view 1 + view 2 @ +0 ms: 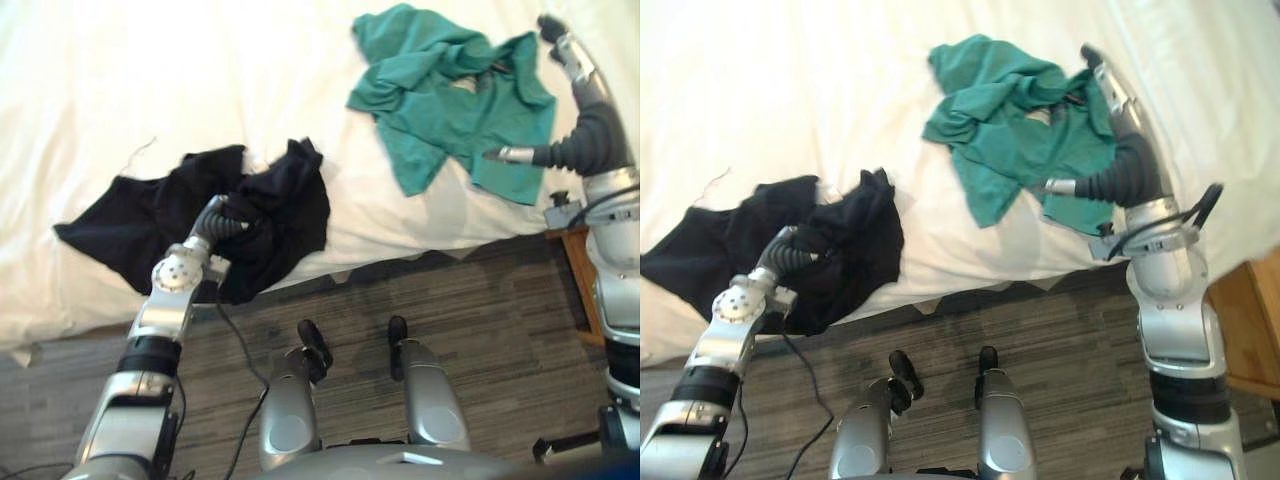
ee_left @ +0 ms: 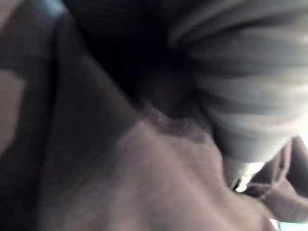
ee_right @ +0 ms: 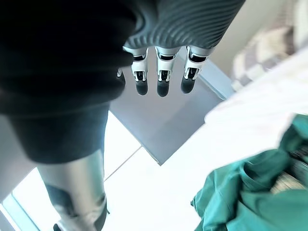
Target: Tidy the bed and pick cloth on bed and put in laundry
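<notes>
The bed (image 1: pixel 150 80) is covered by a white sheet, and two cloths lie on it. The black cloth (image 1: pixel 150 225) lies crumpled at the bed's near edge on the robot's left side, and one bunched end hangs over that edge toward the floor (image 1: pixel 480 290). The green cloth (image 1: pixel 450 100) lies rumpled farther in on the bed, on the robot's right side and well apart from the black one. Bare sheet shows between them.

The left hand (image 1: pixel 228 222) reaches up from below the bed's near edge into the bunched end of the black cloth. Its ribbed cover shows, but the fingers are buried in the dark folds, and the left wrist view shows dark fabric pressed close around the cover. Whether the hand grips the cloth cannot be told.

The right hand (image 1: pixel 1115 100) is over the bed at the right edge of the green cloth. Its fingers (image 3: pixel 163 72) are stretched out straight in a row and hold nothing, and the thumb juts out sideways above the green fabric. Whether the hand touches the cloth cannot be told.

A wooden piece of furniture (image 1: pixel 1250 320) stands on the floor beside the bed's near right corner.
</notes>
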{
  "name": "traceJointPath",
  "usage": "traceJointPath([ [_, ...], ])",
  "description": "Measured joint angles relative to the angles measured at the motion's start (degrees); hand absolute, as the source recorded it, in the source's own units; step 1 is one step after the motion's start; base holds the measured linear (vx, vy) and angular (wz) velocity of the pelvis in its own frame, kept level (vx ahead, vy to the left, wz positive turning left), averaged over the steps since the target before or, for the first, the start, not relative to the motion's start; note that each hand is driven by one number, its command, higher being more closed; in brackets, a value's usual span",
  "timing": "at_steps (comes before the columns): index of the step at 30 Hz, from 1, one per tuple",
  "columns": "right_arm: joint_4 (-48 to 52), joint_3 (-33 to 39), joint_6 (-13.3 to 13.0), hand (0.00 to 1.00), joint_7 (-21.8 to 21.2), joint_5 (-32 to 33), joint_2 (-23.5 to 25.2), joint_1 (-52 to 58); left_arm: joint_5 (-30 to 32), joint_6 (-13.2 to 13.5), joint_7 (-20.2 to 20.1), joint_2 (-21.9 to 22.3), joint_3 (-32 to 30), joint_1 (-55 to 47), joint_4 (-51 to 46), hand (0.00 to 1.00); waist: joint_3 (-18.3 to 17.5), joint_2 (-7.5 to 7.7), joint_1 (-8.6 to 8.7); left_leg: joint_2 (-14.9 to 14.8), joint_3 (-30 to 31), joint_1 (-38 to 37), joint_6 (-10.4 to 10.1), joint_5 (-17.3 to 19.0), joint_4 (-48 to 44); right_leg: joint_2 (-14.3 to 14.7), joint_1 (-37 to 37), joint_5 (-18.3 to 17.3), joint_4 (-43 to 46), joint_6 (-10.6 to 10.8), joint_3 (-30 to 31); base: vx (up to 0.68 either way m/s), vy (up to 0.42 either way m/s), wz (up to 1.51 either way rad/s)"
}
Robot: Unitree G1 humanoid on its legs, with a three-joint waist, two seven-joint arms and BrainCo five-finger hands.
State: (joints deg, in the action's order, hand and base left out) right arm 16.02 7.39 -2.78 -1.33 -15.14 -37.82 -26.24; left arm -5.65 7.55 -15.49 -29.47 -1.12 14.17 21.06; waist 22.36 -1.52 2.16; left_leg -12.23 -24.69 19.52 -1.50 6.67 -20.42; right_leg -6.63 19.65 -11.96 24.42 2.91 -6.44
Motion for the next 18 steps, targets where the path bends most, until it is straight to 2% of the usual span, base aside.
traceJointPath([
  [1, -3.04, -1.06, 1.6, 0.0, 0.93, -1.56, -1.21, -3.63, -0.16, 0.73, -2.06, 0.03, -0.05, -1.95, -1.48, 1.0, 0.09, -0.2, -0.45, 0.43, 1.14, 0.75, 0.02, -0.09, -0.13, -0.44, 0.07, -0.72, 0.48, 0.07, -1.0, 0.02, -0.049, 0.46],
  [2, -5.72, -1.42, 2.84, 0.0, 1.81, -2.78, -2.85, -6.83, -0.78, 1.03, -3.96, 0.67, 0.04, -3.43, -2.12, 1.0, 0.36, -0.9, -1.71, 0.56, 1.95, 1.63, 0.03, -0.09, -0.42, -0.68, 0.47, -0.86, 0.79, 0.03, -1.91, 0.01, -0.03, 0.4],
  [4, -9.87, -2.13, 4.45, 0.0, 2.42, -4.38, -4.75, -11.76, -1.11, 1.07, -6.09, 1.92, -0.05, -7.15, -2.11, 1.0, 0.86, -1.93, -3.08, 0.94, 2.79, 3.02, 0.16, -0.38, -0.62, -0.95, 1.39, -0.87, 0.84, 0.04, -2.63, 0.03, -0.02, 0.29],
  [6, -14.81, -3.91, 5.97, 0.0, 3.0, -5.83, -7.28, -16.11, -0.47, -0.09, -7.18, 2.53, 0.66, -12.73, 0.07, 1.0, 1.66, -2.74, -3.28, 1.46, 4.23, 4.81, 0.43, -0.99, -0.26, -1.39, 2.16, -0.9, 0.64, 0.07, -4.23, 0.05, -0.026, 0.42],
  [8, -21.47, -5.06, 8.23, 0.0, 3.04, -7.64, -9.9, -18.51, 0.73, -3.63, -6.66, 3.9, 0.86, -18.34, 6.93, 1.0, 2.17, -2.56, -5.09, 1.71, 5.35, 6.33, 0.39, -1.52, 0.36, -1.54, 3.27, -0.9, 0.59, 0.07, -5.73, 0.07, -0.045, 0.31],
  [10, -26.57, -6.17, 9.51, 0.0, 3.03, -7.66, -12.54, -20.98, 0.72, -4.69, -6.57, 4.09, 0.52, -21.82, 9.33, 1.0, 3.2, -2.86, -6.59, 1.78, 6.68, 7.37, 0.53, -1.86, 0.43, -1.57, 3.47, -0.9, 0.66, 0.05, -7.15, 0.06, -0.048, 0.33],
  [11, -29.91, -6.65, 10.29, 0.0, 3.03, -7.65, -13.07, -23.54, 0.72, -4.66, -6.51, 4.13, 0.01, -23.24, 10.16, 1.0, 3.49, -2.86, -7.6, 1.99, 7.02, 8.11, 0.7, -2.42, 0.83, -1.66, 4.01, -0.9, 0.68, 0.04, -7.5, 0.05, -0.042, 0.33],
  [14, -35.03, -9.32, 10.75, 0.0, 2.68, -7.53, -14.25, -28.88, 0.69, -3.75, -6.54, 4.46, -1.51, -24.25, 11.15, 1.0, 4.13, -2.96, -8.43, 2.75, 7.88, 9.07, 0.95, -3.85, 2.39, -2.11, 4.87, -0.88, 0.61, 0.0, -8.74, 0.03, -0.033, 0.27],
  [16, -37.67, -10.91, 10.96, 0.0, 1.55, -7.36, -15.15, -32.39, 0.67, -1.97, -6.3, 5.31, -3.08, -24.28, 13.55, 1.0, 4.13, -2.95, -9.05, 3.04, 8.0, 10.56, 0.91, -4.48, 3.32, -2.22, 6.62, -0.85, 0.56, -0.04, -8.86, 0.02, -0.021, 0.11],
  [18, -39.47, -11.1, 12.76, 0.0, -0.38, -6.95, -15.15, -34.28, 0.59, -0.02, -5.19, 7.63, -4.12, -24.43, 15.12, 1.0, 4.33, -3.09, -9.28, 3.44, 7.83, 11.74, 0.94, -5.13, 4.41, -2.52, 8.26, -0.8, 0.48, -0.11, -8.9, 0.0, 0.0, 0.0],
])
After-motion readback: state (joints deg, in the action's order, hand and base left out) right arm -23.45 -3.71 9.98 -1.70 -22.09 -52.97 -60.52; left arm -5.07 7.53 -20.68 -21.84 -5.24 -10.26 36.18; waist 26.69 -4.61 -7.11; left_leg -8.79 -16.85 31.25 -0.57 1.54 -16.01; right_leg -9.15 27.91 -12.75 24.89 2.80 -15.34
